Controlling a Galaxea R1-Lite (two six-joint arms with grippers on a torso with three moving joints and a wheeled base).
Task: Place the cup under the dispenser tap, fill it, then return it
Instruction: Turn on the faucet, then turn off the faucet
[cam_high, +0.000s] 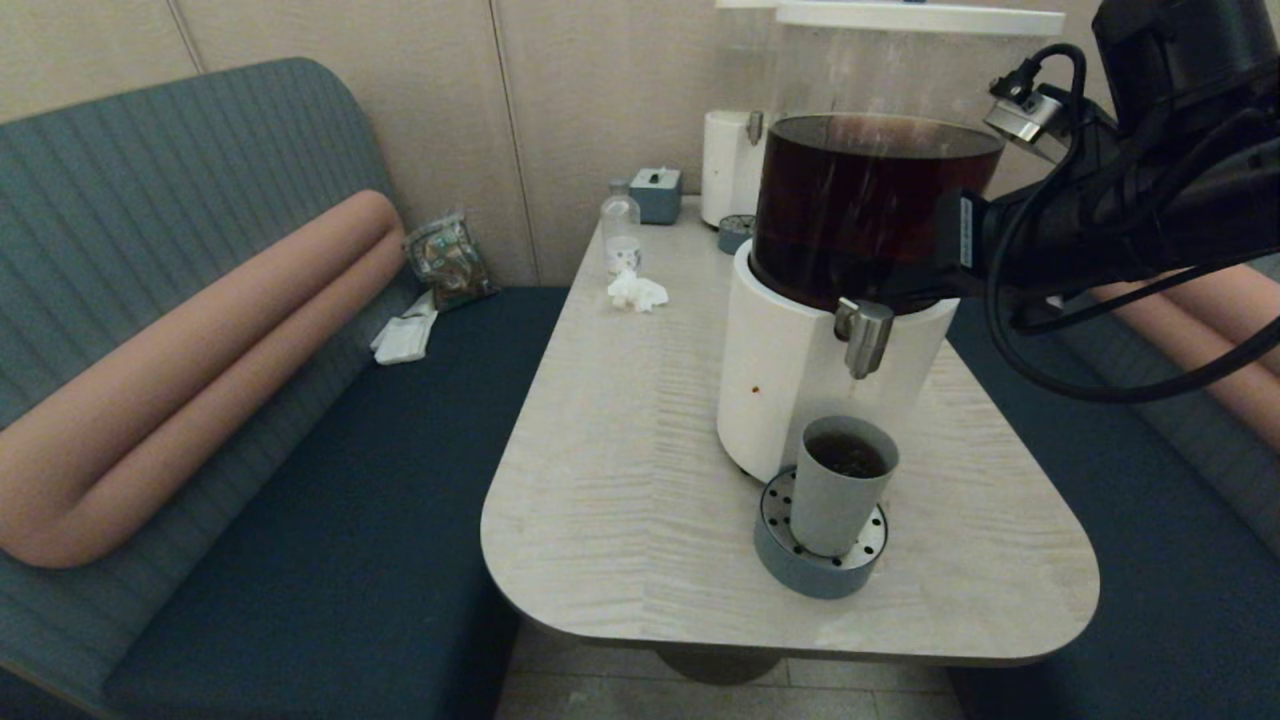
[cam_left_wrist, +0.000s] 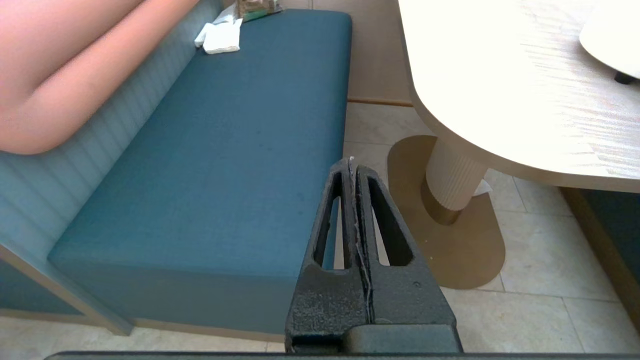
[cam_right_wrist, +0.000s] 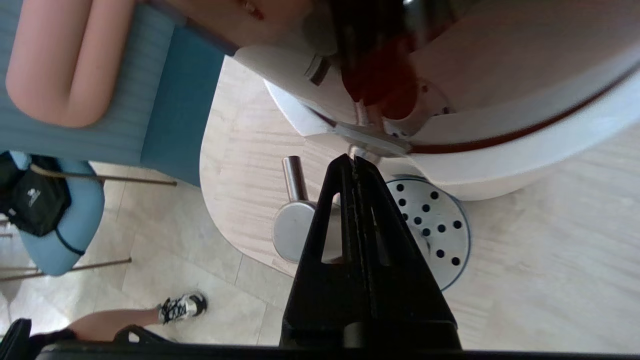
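The grey-blue cup (cam_high: 840, 485) stands upright on the round drip tray (cam_high: 812, 575), directly below the steel dispenser tap (cam_high: 862, 335). Dark liquid shows inside the cup. The tap juts from the white base of the big dispenser (cam_high: 780, 370), whose clear tank holds dark brown liquid. My right arm (cam_high: 1080, 230) reaches in from the right beside the tank. My right gripper (cam_right_wrist: 354, 159) is shut and holds nothing; its tip is at a flat steel part on the dispenser's front, above the tray (cam_right_wrist: 440, 225). The cup is hidden in the right wrist view. My left gripper (cam_left_wrist: 352, 162) is shut, low beside the table.
At the table's far end stand a slimmer white dispenser (cam_high: 728, 165), a second small tray (cam_high: 736, 232), a clear bottle (cam_high: 620, 230), a tissue box (cam_high: 656, 192) and a crumpled tissue (cam_high: 637, 291). Blue benches flank the table (cam_high: 620, 480). A person's shoe (cam_right_wrist: 181, 306) is on the floor.
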